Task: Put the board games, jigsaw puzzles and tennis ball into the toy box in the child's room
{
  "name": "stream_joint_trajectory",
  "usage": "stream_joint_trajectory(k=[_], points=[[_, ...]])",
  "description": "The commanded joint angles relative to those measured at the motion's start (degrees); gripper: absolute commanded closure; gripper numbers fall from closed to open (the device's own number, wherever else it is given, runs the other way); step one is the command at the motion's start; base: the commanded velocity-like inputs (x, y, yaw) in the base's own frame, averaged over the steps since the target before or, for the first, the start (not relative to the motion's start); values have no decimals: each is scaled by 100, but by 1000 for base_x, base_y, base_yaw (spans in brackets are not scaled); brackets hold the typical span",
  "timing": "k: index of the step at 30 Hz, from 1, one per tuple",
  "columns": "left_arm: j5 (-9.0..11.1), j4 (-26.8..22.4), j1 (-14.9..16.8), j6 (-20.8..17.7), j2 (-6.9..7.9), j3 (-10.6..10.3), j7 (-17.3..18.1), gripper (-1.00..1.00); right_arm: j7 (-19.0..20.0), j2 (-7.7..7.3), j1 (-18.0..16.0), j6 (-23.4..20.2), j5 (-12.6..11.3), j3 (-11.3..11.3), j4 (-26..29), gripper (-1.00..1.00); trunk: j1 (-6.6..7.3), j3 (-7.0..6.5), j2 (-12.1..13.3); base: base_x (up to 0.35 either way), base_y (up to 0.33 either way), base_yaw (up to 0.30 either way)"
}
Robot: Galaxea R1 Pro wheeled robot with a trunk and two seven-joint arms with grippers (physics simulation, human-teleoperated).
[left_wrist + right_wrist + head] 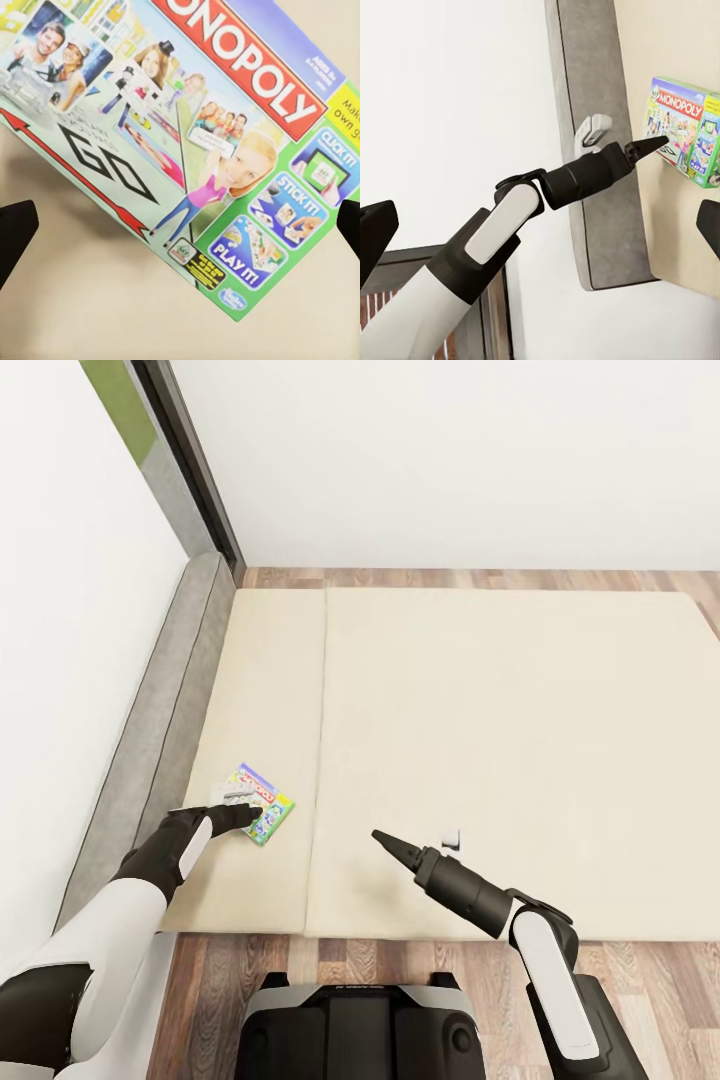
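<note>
Risk: the Monopoly board game (pixel 191 142) lies flat on the bed (pixel 500 740), near its left edge by the grey frame. A flat box on a soft mattress is likely to be pushed or tipped rather than clamped if the fingers land on the lid. A corner grab could let it swing out.

The left gripper (pixel 245 812) is held wide open just over the box's near corner; nothing is gripped, and contact cannot be confirmed. The right gripper (pixel 385 840) is poised over bare mattress; it is wide open.

Monopoly board game (pixel 187 127) cropped at edges, left fingers (pixel 250 815) overlapping it
</note>
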State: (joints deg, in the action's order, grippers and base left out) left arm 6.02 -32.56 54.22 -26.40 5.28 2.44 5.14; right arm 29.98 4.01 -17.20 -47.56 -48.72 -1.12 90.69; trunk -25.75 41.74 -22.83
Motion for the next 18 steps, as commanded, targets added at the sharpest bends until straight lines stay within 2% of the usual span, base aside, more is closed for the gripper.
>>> stream_joint_trajectory(k=[1, 9, 18], points=[[57, -9, 1, -41, 0, 16, 5, -100, 8, 3, -3, -10, -5, 7, 2, -100, -3, 6, -9, 0, 0, 0], [57, -9, 1, -41, 0, 11, 5, -100, 8, -4, -3, 266, -26, 0, -2, -100, -3, 6, -9, 0, 10, 0], [57, -10, 1, -41, 0, 4, 5, -100, 8, -5, -3, 328, -26, -2, -22, -100, -3, 6, -9, 0, 97, 0]])
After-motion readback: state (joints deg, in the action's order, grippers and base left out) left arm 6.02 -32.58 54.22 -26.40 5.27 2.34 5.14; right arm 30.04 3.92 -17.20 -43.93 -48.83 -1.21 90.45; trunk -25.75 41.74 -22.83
